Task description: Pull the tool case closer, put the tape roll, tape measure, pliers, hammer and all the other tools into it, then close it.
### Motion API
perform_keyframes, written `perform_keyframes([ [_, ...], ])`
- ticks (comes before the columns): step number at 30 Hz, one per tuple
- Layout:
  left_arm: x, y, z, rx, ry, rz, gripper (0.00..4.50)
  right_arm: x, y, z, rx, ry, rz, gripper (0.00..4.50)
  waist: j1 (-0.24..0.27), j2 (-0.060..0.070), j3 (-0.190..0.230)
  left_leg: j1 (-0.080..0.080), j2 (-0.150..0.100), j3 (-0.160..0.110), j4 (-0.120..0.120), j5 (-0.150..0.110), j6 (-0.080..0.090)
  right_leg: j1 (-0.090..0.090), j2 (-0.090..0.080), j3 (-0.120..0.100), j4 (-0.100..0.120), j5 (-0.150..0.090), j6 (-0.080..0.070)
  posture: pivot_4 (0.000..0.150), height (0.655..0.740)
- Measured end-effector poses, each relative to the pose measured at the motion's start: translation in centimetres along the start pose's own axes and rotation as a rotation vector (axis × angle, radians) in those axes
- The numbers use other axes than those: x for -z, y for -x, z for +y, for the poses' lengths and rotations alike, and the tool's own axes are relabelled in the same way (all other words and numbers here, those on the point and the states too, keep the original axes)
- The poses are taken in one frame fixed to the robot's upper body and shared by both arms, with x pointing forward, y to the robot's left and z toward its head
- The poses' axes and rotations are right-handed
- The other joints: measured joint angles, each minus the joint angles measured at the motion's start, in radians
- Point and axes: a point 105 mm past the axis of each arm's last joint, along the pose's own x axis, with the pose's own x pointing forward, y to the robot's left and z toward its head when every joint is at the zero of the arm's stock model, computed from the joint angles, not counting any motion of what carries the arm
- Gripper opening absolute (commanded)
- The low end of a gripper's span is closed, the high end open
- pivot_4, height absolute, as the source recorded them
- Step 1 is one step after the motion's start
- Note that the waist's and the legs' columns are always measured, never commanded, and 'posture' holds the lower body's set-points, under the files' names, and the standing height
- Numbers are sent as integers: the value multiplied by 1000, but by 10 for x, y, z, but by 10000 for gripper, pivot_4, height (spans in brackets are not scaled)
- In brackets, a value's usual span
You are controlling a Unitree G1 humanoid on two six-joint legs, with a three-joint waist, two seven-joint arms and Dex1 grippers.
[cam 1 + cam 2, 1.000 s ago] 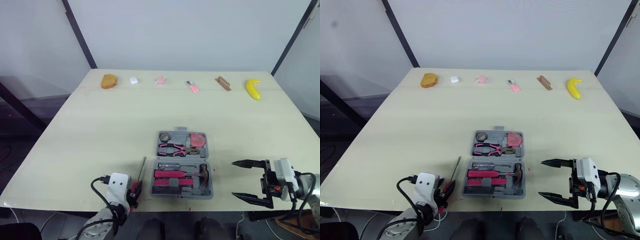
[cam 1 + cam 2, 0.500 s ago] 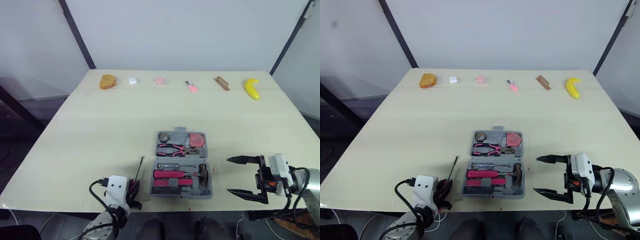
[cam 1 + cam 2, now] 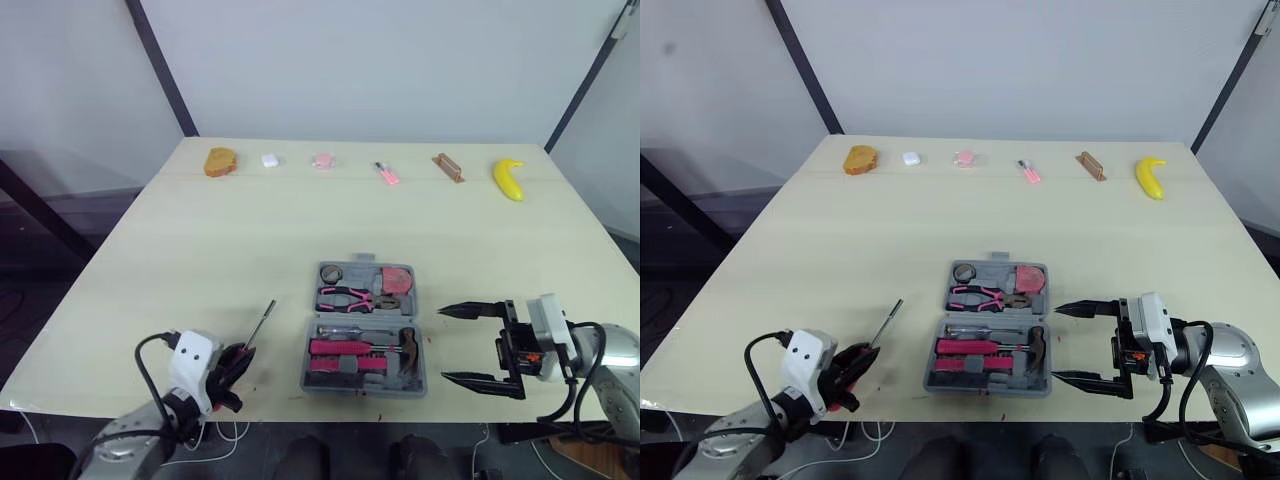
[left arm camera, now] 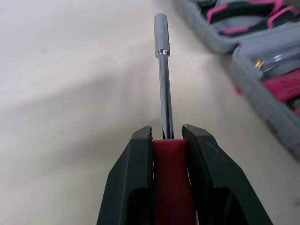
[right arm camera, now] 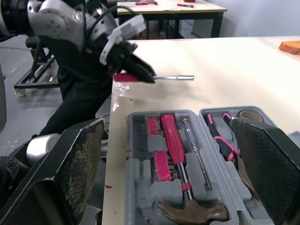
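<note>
Left gripper point(image 3: 238, 358): fingers clamped on the red handle of a driver point(image 4: 161, 70), held off the near-left corner of the desk point(image 3: 250, 240). The steel shaft projects forward past the fingertips, angled up and away from the gripper, with its tip near the case point(image 3: 308, 372) but well short of it. Gripping by the handle leaves the whole shaft free, which suits laying it into a moulded slot.

Right gripper point(image 3: 445, 344): fingers spread wide and empty, level with the near half of the case and just beside its right edge, not touching it. Judged to be staged there to steady the case or fold it shut.

Case: open flat at the near centre of the desk, within reach of both arms, so the pull closer appears done. Far half holds the tape roll point(image 3: 331, 273), pliers point(image 3: 350, 296) and tape measure point(image 3: 395, 279). Near half holds the hammer point(image 3: 407, 350), a slim screwdriver and a red holder, all seated in their recesses.

Remaining work, as judged: the driver appears to be the last loose tool. Which recess is meant for it cannot be made out from the head views; possibly one in the near half. Closing is not yet done.

Risk: the long shaft could catch the case wall on approach and shift the case.
</note>
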Motion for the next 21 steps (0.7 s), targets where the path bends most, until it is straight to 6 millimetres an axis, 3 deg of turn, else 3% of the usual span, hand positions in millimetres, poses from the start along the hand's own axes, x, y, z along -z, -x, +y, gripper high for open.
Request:
perform_keyframes([
  [4,-15,0,-6,153,-55,-11,5239,1,-3,1,-7,-7,-1,45000,0,0,0,0,0,0,0,0,0,0,0,0,0,0,0,1500,7400],
  [9,-17,4,-15,350,-116,36,5239,1,-4,-2,12,-5,-7,45000,-1,0,0,0,0,0,0,0,0,0,0,0,0,0,0,1500,7400],
  [16,-45,-9,-41,620,-260,-14,5239,5,2,-3,78,-24,4,45000,6,0,1,-1,0,1,0,0,0,0,0,-1,0,0,0,1500,7400],
  [21,-51,-17,-58,757,-318,-10,5239,7,7,-2,110,-32,15,45000,-2,0,1,0,0,1,0,0,0,0,1,0,0,0,0,1500,7400],
])
